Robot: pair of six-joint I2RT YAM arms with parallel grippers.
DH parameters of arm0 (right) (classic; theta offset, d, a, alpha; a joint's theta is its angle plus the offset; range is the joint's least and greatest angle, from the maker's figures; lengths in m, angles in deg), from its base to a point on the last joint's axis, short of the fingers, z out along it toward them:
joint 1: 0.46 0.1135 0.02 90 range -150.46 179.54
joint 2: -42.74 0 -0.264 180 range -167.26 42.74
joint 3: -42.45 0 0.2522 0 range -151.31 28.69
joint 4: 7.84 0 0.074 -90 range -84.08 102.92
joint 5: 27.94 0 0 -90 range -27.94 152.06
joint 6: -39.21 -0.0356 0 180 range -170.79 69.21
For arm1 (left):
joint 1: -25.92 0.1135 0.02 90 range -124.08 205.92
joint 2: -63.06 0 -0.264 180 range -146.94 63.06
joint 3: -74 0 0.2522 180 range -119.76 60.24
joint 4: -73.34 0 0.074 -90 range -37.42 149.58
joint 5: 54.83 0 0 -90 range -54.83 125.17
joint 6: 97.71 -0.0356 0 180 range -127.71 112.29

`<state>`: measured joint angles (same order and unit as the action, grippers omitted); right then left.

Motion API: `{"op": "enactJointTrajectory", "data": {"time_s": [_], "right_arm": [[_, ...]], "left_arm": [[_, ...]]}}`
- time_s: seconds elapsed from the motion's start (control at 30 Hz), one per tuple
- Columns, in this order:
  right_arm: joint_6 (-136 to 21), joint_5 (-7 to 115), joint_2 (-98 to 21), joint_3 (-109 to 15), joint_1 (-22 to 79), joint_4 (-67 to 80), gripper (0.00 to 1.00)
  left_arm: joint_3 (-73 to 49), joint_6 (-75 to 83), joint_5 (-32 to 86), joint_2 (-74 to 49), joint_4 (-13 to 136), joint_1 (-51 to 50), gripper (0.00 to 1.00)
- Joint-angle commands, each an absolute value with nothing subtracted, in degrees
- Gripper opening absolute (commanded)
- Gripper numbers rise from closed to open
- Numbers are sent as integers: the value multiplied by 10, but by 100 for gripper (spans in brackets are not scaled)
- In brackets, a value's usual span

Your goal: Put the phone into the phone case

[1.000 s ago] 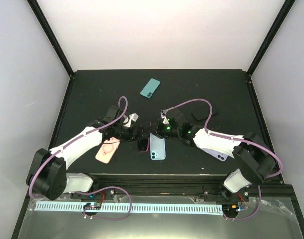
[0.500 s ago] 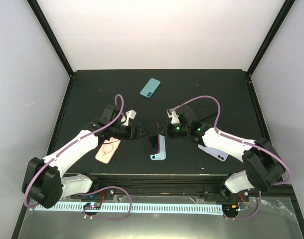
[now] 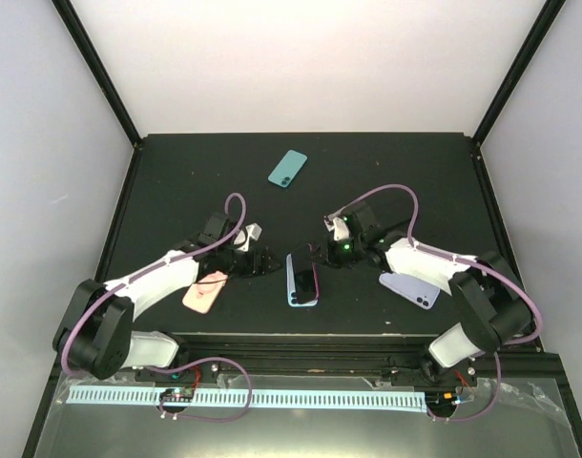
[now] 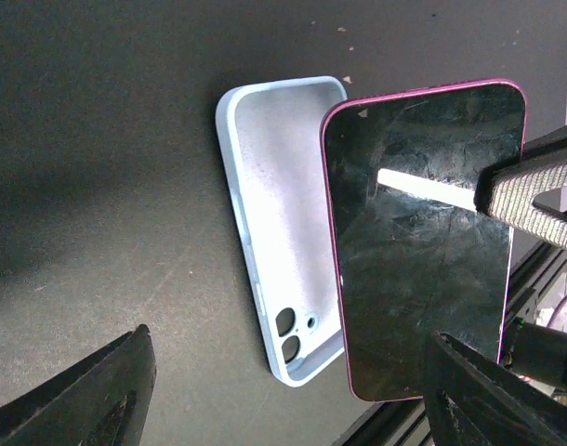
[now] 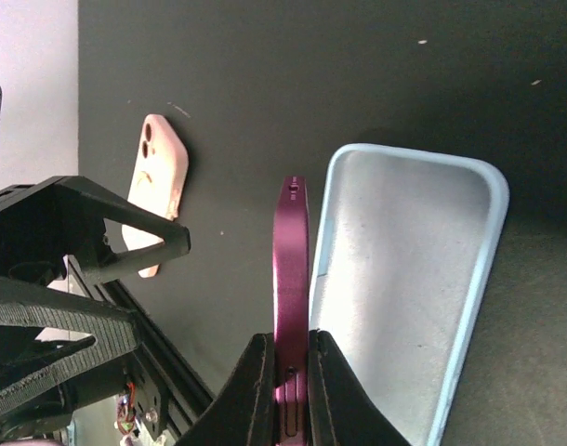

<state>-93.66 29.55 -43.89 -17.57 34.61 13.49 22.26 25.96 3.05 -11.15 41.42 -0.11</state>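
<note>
Progress is lagging: teal phone (image 3: 287, 168) and lavender phone case (image 3: 410, 289) are lying untouched, behind and right of the light blue case (image 5: 404, 279), right gripper (image 5: 291, 367) clamping a magenta-rimmed phone (image 4: 423, 242), left gripper (image 3: 264, 260) gaping.

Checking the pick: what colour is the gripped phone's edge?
Magenta phone edge; best in right wrist view.

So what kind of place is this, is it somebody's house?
Probably a robot test booth in a lab, not a house: a left arm and a right arm bolted to a black table, plain white walls around it, and the teal phone and lavender case laid out.
</note>
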Motion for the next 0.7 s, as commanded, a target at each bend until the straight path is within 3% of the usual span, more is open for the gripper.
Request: {"op": "enactJointTrajectory", "data": {"time_s": [0.0, 0.67], "right_arm": [[-930, 263, -460, -186, 337, 86, 1], [-1000, 275, -559, -141, 337, -35, 2]], "left_arm": [[236, 271, 26, -135, 472, -6, 78], [254, 306, 32, -260, 589, -36, 65]]}}
